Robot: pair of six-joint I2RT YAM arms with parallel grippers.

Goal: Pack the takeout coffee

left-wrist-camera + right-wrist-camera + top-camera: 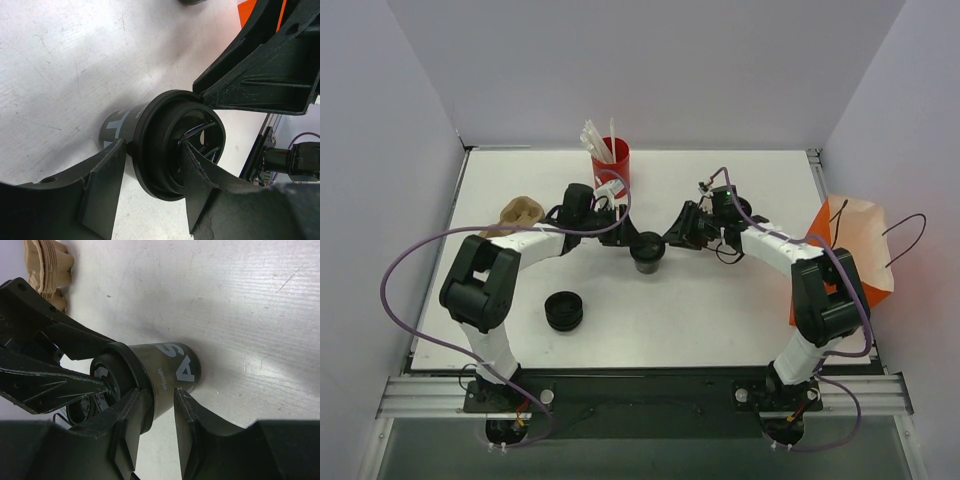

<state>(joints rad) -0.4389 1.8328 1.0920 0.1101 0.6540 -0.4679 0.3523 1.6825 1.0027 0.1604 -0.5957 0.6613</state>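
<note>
Where the coffee stands: one small black takeout coffee cup [647, 250], its lid [160, 115] on, is upright near the middle of the white surface [720, 310] between the two arms. The orange paper bag [855, 255] is well apart, at the surface's right edge.
Left end effector [156, 152]: one finger tip rests in the lid's sunken top and the other just under the rim. The jaws are part open; I cannot tell whether they pinch the rim.
Right end effector [160, 394]: against the cup's side wall from the right, fingers apart, printed wall showing in the gap. I cannot tell whether it grips or only braces.
Likely step: seating or checking the lid; the cup is not yet in the bag.
Risk, lid: an uneven squeeze on one edge of the rim could lift the far edge or pop the lid off.
Risk, tipping: pushes from opposite sides at different heights could tilt the light cup over.
Risk, collision: the two arms' fingers are nearly touching at the rim, so a small move could knock them together and jolt the cup.
Risk, carry: a loose hold on the smooth wall could let the cup slip on the way to the bag.
Nearby: a red cup of straws [611, 165] behind, a tan moulded carrier [520, 213] to the left and a stack of loose lids [564, 310] nearer the arm bases. A wide swing of the left arm could strike them.
</note>
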